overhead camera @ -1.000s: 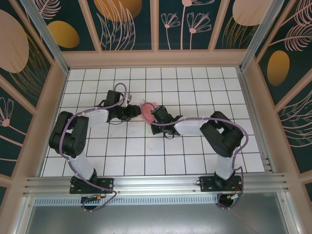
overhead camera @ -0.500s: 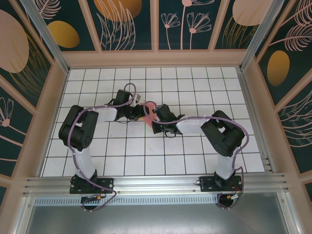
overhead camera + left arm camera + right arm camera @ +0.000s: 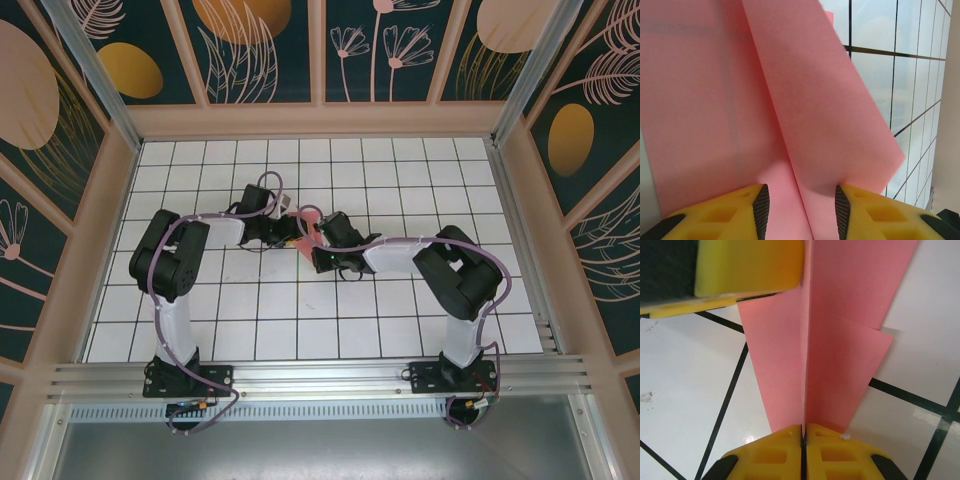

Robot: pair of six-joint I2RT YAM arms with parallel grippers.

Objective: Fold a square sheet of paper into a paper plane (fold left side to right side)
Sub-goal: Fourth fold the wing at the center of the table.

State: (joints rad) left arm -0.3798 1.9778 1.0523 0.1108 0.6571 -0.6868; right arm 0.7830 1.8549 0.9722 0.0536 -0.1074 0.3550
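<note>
From above and behind the arm bases, the overhead camera looks down on the whole gridded table (image 3: 400, 300). Both wrist cameras sit just behind their own yellow fingers (image 3: 720, 212), facing each other, almost against the paper plane (image 3: 840, 340) that all three views share.

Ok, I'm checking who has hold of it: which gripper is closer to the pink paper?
Right. The right gripper is shut on the centre ridge of the pink paper; the left gripper stands open astride the paper from its other side, contact unclear.

White tiled tbl (image 3: 400, 300) w/ black grid lines, two arm bases (image 3: 188, 378) at near edge.
</note>
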